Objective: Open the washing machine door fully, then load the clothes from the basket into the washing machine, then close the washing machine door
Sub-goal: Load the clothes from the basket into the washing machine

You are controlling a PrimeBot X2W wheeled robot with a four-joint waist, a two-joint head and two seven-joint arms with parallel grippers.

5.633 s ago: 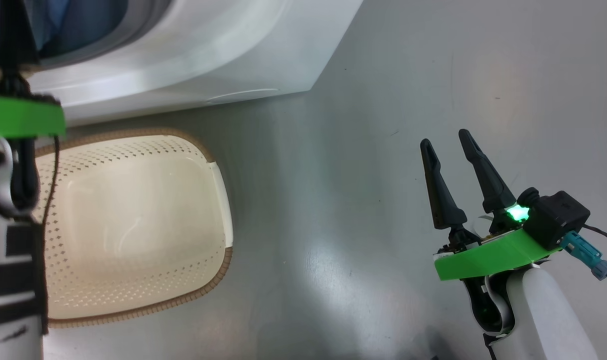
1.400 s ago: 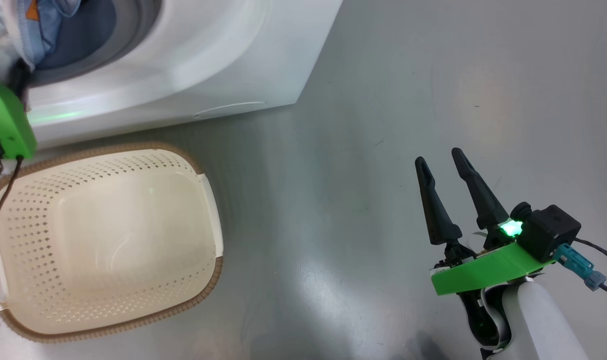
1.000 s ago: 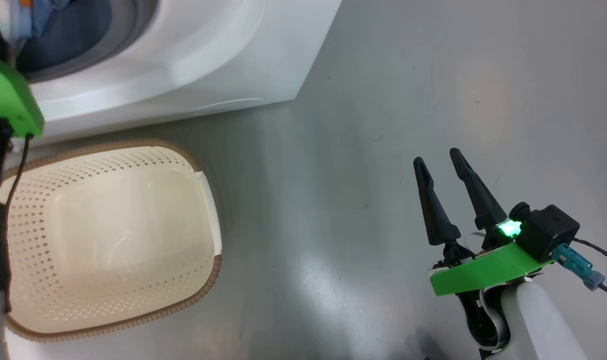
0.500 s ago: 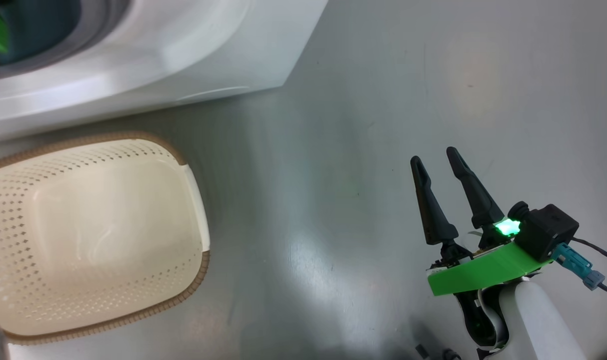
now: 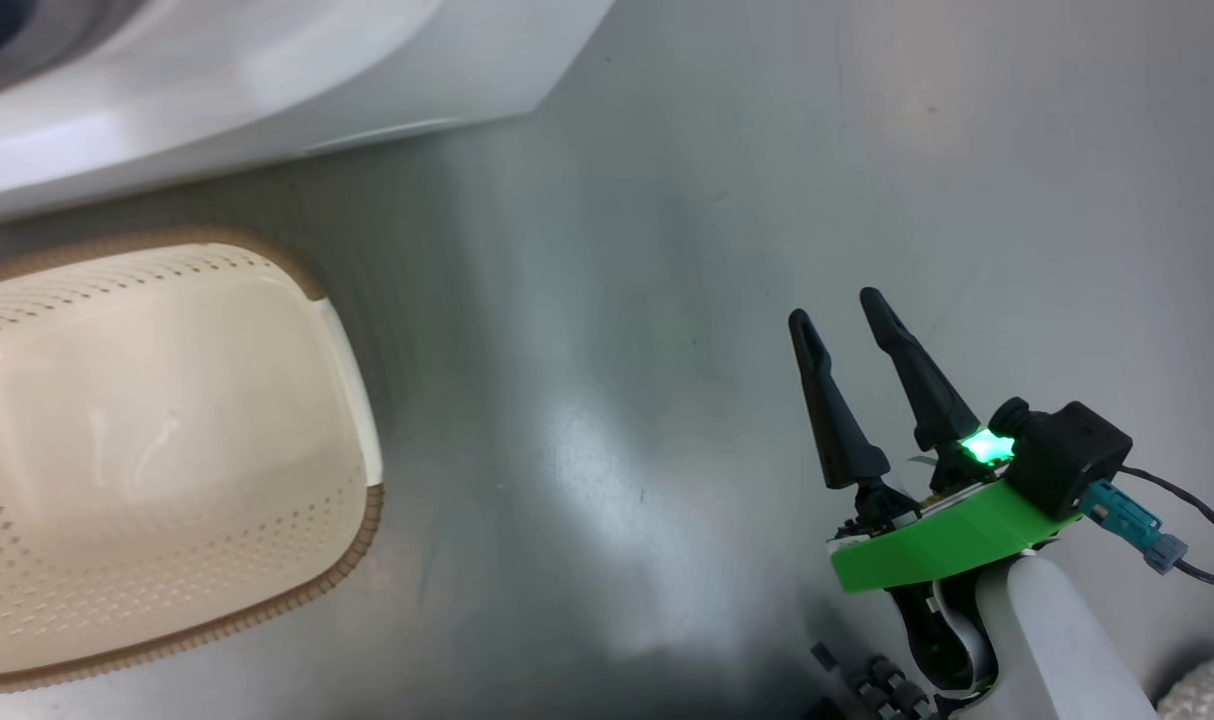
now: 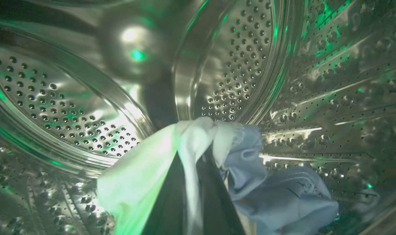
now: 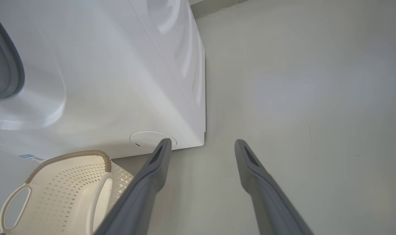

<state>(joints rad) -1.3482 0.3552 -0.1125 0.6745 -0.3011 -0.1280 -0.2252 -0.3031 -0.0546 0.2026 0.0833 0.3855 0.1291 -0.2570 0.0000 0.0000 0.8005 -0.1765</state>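
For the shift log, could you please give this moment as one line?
phase: loading | left gripper: inside drum, shut on clothes | right gripper: open, over floor | basket: empty

Basket [image 5: 357,420] near washing machine [image 5: 267,90]; right gripper [image 5: 834,304] fingers [image 5: 833,420] apart

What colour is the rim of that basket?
Brown, woven-looking, around the cream basket; best in the head view.

Basket [image 5: 87,610] is rocking cream with diamond-shaped perforations and a brown woven-look rim. Washing machine [image 7: 103,81] is looking plain white, steel drum [image 6: 243,65] is catching green glints over its dotted holes. Clothes [image 6: 142,182] are showing white and pale blue, floor [image 5: 667,200] is looking grey.
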